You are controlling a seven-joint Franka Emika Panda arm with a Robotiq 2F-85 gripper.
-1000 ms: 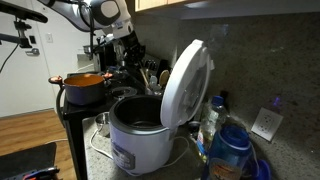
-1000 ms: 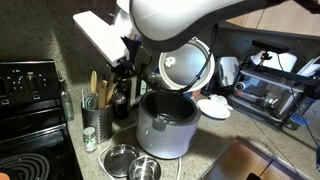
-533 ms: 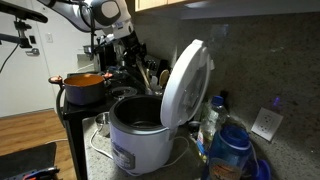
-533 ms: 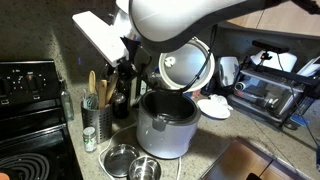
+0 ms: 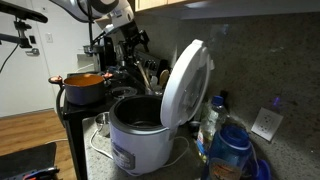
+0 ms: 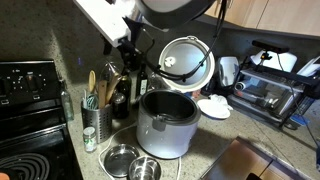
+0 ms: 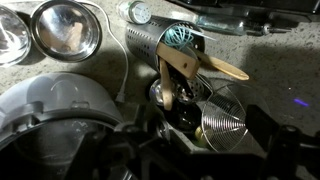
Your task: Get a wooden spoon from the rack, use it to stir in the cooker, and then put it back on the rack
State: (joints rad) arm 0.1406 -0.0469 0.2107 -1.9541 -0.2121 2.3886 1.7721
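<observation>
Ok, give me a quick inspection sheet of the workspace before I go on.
Surface: speckled counter, crowded.
Job's things: wooden spoon standing in the rack among other utensils; cooker lid open.
Clutter: orange pot, metal bowls, blue bottle, whisk.
Gripper: gripper open, empty, above the rack.
Cables: white cord beside the cooker.
Surroundings: stove, toaster oven, wall outlet.

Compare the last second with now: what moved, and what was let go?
The gripper lifted up and away from the rack; its jaws now look spread with nothing between them. A wooden spoon stands in the rack, as before. The cooker, lid raised, did not move.
</observation>
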